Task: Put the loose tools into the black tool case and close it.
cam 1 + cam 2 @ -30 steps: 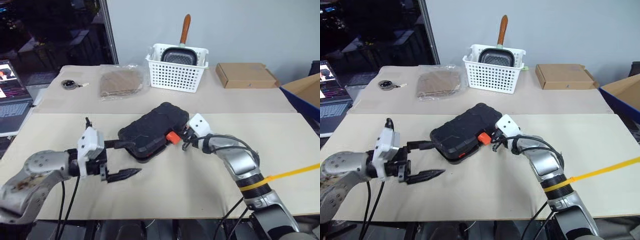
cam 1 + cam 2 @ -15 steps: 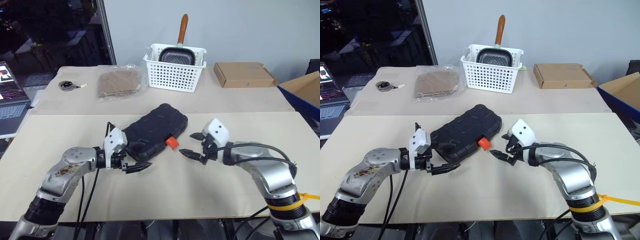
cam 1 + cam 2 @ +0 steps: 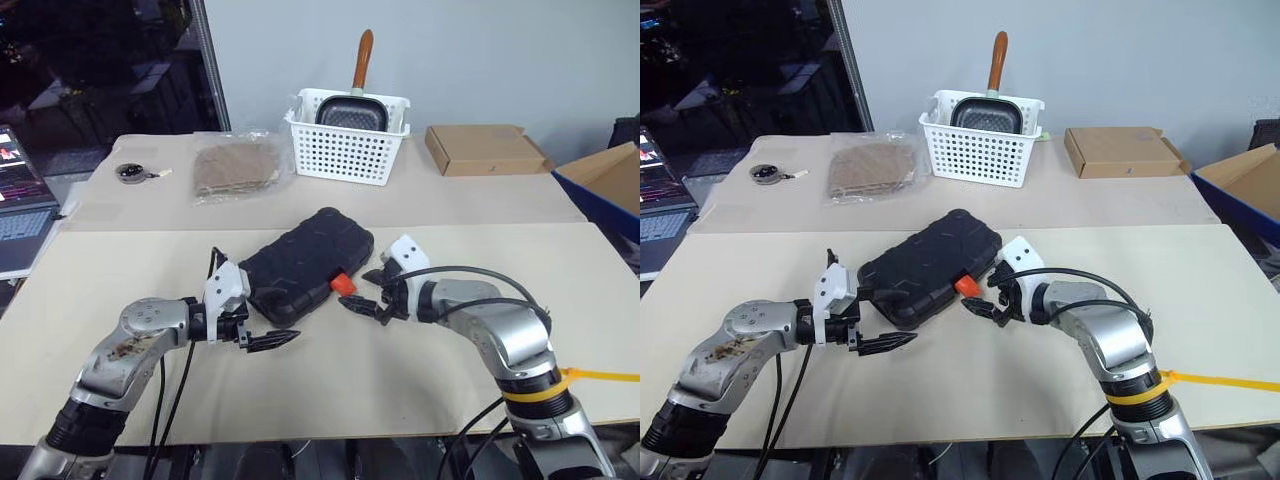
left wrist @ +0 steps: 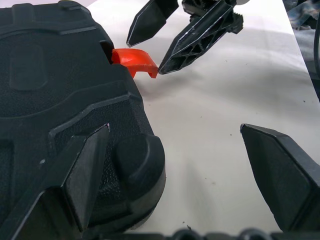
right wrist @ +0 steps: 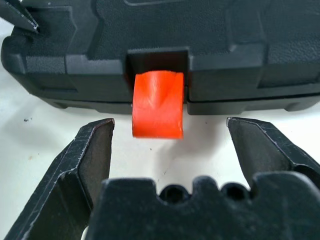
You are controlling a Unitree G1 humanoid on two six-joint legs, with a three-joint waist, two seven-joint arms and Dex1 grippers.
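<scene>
The black tool case [image 3: 305, 262] lies with its lid down in the middle of the table, and its orange latch [image 3: 343, 283] sticks out of its recess on the right side. My right gripper [image 3: 362, 292] is open just off the latch [image 5: 157, 102], one finger [image 5: 90, 160] on each side of it, not touching. At the case's near-left corner my left gripper [image 3: 262, 330] is open; one finger [image 4: 85, 170] lies over the corner of the case [image 4: 60, 100], the other is over bare table. The loose tools are out of view.
At the back stands a white perforated basket [image 3: 350, 150] holding a pan. A flat cardboard box [image 3: 487, 150] lies to its right, a bagged brown pad [image 3: 235, 168] and a round tape measure [image 3: 132, 172] to its left. A laptop [image 3: 20, 215] sits off the left edge.
My right gripper has opened, let go of the latch, drawn back, and now sits open around it. My left gripper has sunk to the case's near corner.
</scene>
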